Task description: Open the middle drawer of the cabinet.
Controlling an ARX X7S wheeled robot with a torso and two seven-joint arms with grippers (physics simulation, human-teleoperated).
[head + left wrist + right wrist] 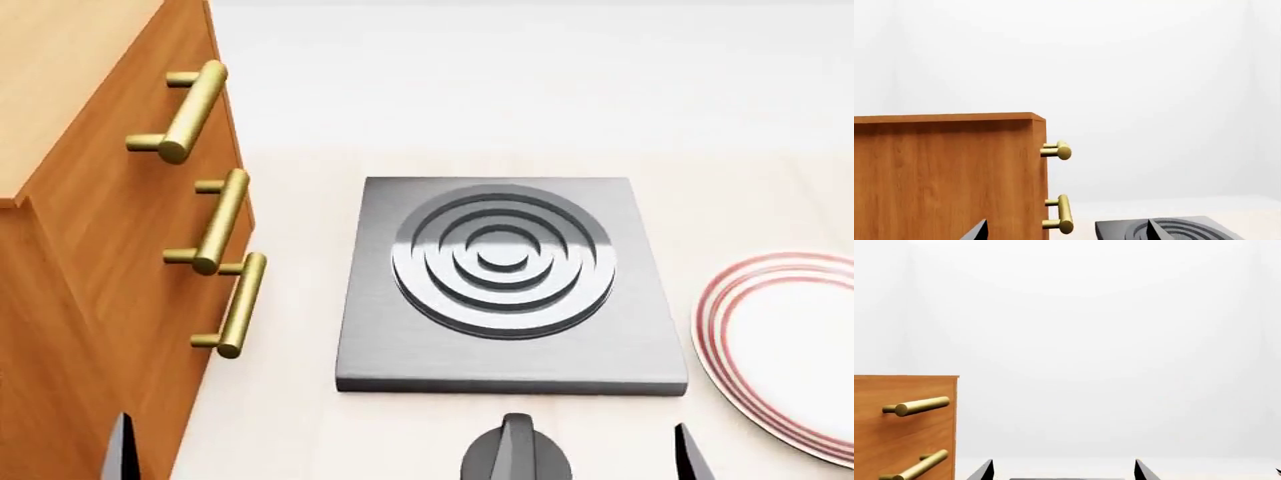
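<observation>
One cabinet [80,250], three brass handles [183,112] [214,222] [238,306], one burner slab [507,285], one plate [787,345]

Cabinet [947,175], brass handles, hob [1174,229].

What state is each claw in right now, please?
Left claw: open, holding nothing, tips apart short of the cabinet.
Right claw: open, holding nothing.
</observation>
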